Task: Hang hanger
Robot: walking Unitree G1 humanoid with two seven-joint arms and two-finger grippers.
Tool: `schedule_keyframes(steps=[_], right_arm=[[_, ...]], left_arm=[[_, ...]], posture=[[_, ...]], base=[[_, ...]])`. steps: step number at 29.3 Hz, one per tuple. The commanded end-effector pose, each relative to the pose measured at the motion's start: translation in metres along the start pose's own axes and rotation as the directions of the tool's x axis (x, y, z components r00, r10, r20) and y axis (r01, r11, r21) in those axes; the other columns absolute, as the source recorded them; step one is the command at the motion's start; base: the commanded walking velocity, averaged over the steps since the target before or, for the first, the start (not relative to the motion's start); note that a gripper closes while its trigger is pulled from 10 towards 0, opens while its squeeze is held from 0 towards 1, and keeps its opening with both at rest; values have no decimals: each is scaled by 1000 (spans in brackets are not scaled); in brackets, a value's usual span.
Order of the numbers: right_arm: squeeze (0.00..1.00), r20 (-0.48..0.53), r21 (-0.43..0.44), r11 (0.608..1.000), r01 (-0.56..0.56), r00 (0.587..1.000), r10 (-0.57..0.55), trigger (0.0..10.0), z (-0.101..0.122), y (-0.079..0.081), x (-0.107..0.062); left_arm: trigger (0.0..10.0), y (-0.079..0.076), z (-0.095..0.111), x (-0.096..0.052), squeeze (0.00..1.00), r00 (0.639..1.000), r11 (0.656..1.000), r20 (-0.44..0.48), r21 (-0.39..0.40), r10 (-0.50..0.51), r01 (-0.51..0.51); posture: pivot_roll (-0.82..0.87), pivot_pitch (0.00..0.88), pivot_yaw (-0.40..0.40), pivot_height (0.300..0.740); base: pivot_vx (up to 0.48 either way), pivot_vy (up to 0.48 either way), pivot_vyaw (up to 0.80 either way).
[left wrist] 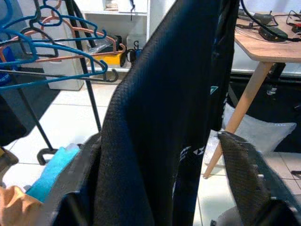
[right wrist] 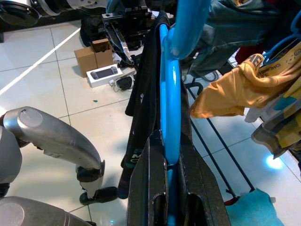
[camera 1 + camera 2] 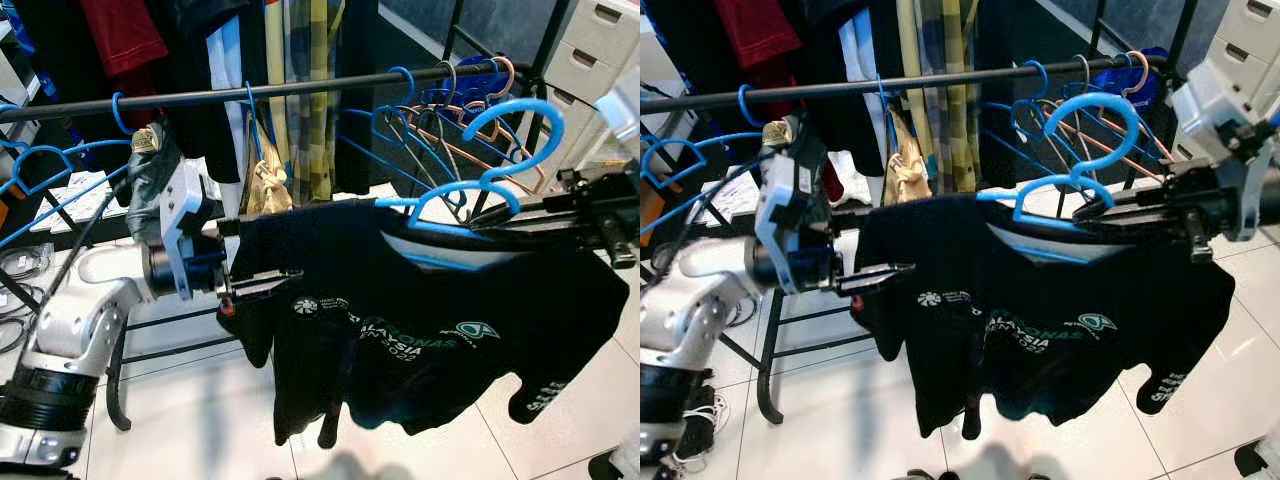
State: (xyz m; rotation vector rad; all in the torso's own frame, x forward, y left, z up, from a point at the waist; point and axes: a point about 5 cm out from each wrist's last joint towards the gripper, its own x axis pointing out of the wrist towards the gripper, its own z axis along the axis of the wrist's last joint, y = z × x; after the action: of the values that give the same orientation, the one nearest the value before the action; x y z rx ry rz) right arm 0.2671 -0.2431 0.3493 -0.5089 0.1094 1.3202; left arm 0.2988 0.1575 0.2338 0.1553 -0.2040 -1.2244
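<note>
A blue hanger (image 3: pixel 470 190) carries a black T-shirt (image 3: pixel 400 310) with white and teal print. It hangs level in front of the black clothes rail (image 3: pixel 300 90), with its hook (image 3: pixel 520 115) raised near the rail's right end but not over it. My right gripper (image 3: pixel 500 215) comes in from the right and is shut on the hanger's neck; in the right wrist view its fingers (image 2: pixel 146 188) press both sides of the blue bar. My left gripper (image 3: pixel 262 262) stands open around the shirt's left shoulder, and fabric hangs between its fingers (image 1: pixel 240 179).
Several bare blue and copper hangers (image 3: pixel 430 110) crowd the rail's right end, and clothes (image 3: pixel 290 60) hang behind it. White drawers (image 3: pixel 600 50) stand at the far right. A wooden table (image 1: pixel 268 47) and cardboard boxes (image 2: pixel 94 56) lie beyond the shirt on the tiled floor.
</note>
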Motion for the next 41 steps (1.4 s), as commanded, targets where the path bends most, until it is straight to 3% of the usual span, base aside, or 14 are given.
schedule_keyframes(steps=[1,2,3,24,27,30,31,35,39,41], right_arm=[[0,38,-38,999,1,999,0,0,8,1,-3],[0,38,-38,999,1,999,0,0,8,1,-3],[0,41,-41,999,2,999,-1,0,8,0,-3],[0,35,-39,998,43,999,-42,0,7,-3,-9],[0,-55,11,994,106,993,-105,0,-11,-2,-21],[0,-55,11,994,106,993,-105,0,-11,-2,-21],[0,-114,39,992,121,987,-116,0,-22,1,-26],[0,-175,109,988,110,980,-90,0,-36,13,-33],[0,-144,130,987,96,987,-77,0,-35,19,-34],[0,-81,126,989,78,994,-68,0,-29,22,-33]], left_arm=[[3804,-3,-5,1,0,1000,1000,-16,-3,-13,13],[3804,-3,-5,1,0,1000,1000,-16,-3,-13,13],[0,-3,-7,1,0,1000,1000,-21,-4,-15,15],[0,1,-9,-7,0,999,1000,-48,4,5,-4],[0,9,-3,-17,0,998,998,-47,24,51,-50],[0,9,-3,-17,0,998,998,-47,24,51,-50],[0,13,0,-22,0,996,997,-44,30,78,-76],[0,26,6,-31,0,985,984,-25,48,172,-171],[0,36,9,-34,0,969,967,-5,57,248,-247],[0,41,8,-32,0,955,954,7,50,297,-297]], posture=[[-136,98,46,740],[-136,98,46,740],[-137,98,46,740],[-132,105,45,740],[-135,113,43,740],[-135,113,43,740],[-135,116,45,740],[-134,122,50,740],[-134,124,52,740],[-134,126,54,740]], base=[[0,0,0],[0,0,0],[0,0,0],[0,0,0],[0,0,0],[0,0,0],[0,0,0],[0,0,0],[0,0,0],[0,0,0]])
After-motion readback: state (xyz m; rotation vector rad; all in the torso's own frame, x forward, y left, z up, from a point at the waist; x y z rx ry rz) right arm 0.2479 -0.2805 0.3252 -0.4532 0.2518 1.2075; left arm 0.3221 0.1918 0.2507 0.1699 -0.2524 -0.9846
